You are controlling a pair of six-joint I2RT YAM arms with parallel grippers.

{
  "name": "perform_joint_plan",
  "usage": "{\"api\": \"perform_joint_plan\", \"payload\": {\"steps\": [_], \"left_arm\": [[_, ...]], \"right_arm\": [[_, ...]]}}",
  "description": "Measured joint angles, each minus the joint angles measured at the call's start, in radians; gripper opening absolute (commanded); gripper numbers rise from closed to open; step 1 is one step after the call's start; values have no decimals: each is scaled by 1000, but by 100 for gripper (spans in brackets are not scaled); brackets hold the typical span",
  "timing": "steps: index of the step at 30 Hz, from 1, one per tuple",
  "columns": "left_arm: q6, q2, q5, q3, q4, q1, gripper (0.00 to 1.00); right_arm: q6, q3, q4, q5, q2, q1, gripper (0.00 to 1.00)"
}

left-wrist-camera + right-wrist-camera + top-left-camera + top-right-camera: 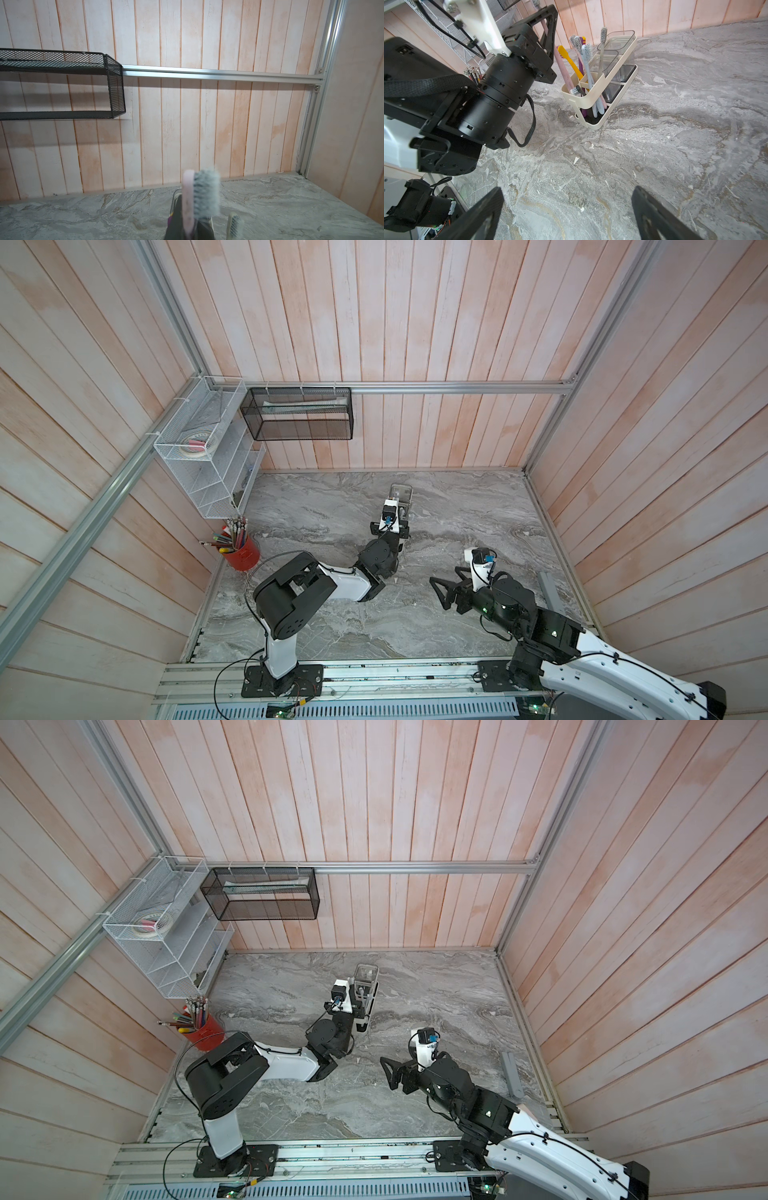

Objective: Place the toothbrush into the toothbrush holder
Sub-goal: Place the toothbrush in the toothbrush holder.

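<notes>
One pink toothbrush is pinched in the left pincer, jaws clenched on the upper handle. The grey bristles stick up above the pincer. The tail of the handle runs down below it into the toothbrush holder, in the end compartment nearest the pincer. I can't tell if the tip has bottomed out.

Several other brushes stand in the next compartment, just beyond the pincer. The clear cups sit further out.

The right pincer is released, jaws wide and empty. It hangs over bare countertop, well apart from the holder.

Handling, my read:
- **Brush:** it looks light, with a stiff, smooth plastic handle, so it is likely slippery and apt to swivel in a narrow pinch.
- **Where to hold:** the handle is the place to grip. The bristles are soft and would splay.
- **Holder:** it looks like light plastic and probably slides or tips if the handle is pushed sideways against its wall.
- **Release:** straight down, then let go, seems safest.
</notes>
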Motion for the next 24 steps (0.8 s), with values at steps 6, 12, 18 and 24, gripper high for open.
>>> {"api": "perform_joint_plan", "payload": {"steps": [6,12,18,24], "left_arm": [[-13,7,0,-2,0,0,9],[-28,11,-1,-2,-18,0,22],[-31,11,-2,-2,-30,0,28],[-36,10,0,-2,-46,0,41]], "right_arm": [[0,0,0,-7,3,-2,98],[0,0,1,-10,3,-5,98],[0,0,3,-15,3,-5,98],[0,0,3,-19,-2,-5,98]]}}
